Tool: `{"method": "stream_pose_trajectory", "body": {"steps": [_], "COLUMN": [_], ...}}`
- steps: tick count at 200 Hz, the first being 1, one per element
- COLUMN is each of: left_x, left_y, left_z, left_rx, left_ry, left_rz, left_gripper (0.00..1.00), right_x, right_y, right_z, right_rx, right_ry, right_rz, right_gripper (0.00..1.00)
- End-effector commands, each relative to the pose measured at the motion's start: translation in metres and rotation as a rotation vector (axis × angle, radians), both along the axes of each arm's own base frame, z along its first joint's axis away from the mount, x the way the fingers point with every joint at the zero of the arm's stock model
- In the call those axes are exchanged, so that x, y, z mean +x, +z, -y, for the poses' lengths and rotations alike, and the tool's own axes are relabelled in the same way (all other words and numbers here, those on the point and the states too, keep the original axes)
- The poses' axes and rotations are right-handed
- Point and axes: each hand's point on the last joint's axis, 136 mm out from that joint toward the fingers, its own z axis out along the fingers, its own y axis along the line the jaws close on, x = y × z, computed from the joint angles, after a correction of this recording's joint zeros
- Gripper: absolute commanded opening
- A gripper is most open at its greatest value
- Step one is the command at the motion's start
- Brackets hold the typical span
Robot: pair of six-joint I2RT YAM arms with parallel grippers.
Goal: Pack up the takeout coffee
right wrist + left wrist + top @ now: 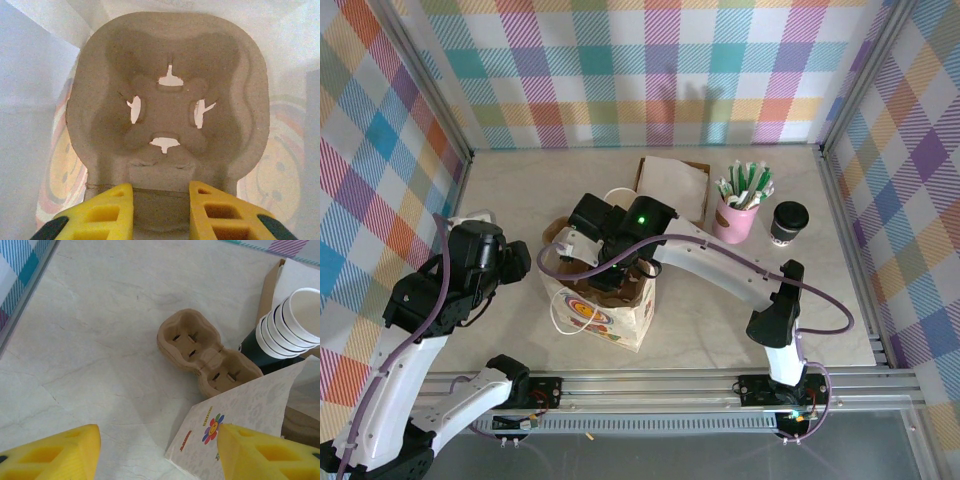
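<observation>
Takeout coffee [788,222] stands upright on the counter [710,330] at the far right, black lid on, just beside the pink cup [736,222] of green-and-white sticks and well apart from both arms. We see the right arm [720,265] stretched across the middle and down into the open top of the white paper bag [610,318]. Its wrist covers most of the bag mouth in the top view, so the bag's inside is hidden there. From the right wrist camera the right jaws are nearly together, pinching the middle bridge of a pulp carrier [170,100] that sits inside the bag. The yellow pads [102,212] lie on either side of that bridge, and the white bag walls close in all around with the printed colours showing through faintly. The left arm [430,300] sits left of the bag, its left jaws spread and holding nothing, above bare counter. Its yellow fingers [55,455] are cut off at the bottom edge. Beyond them lies a second pulp tray [205,355] flat on the counter, right at the bag's upper edge; we cannot tell if they touch. A stack of white-rimmed cups [295,320] is at the right edge, cut off by the frame, with something dark below it that is hard to make out. Behind the bag is a shallow brown box [672,185] with a white sheet in it. In the top view the second tray is mostly hidden by the right wrist.
</observation>
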Motion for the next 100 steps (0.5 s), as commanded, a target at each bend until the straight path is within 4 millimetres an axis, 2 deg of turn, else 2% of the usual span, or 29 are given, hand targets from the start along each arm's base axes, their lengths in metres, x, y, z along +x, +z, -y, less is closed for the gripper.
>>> {"method": "stream_pose_trajectory", "body": {"steps": [1,44,100], "left_x": [0.001,-0.003,0.001], "left_y": [0.006,-0.008,-0.014], "left_z": [0.002,0.011,0.037], "left_rx": [-0.028,-0.077,-0.176], "left_ry": [-0.007,-0.033,-0.126], "left_rz": [0.023,-0.016,-0.033], "left_gripper": [0.63,0.63,0.62], "right_x": [-0.004,0.002,0.006], "right_y": [-0.009,0.0,0.019], "right_z": [-0.005,-0.014,-0.014], "right_rx": [-0.008,0.047,0.064], "right_ry": [-0.003,-0.036,-0.044], "right_rz": [-0.031,-0.018,0.01], "right_gripper": [0.2,0.19,0.19]}}
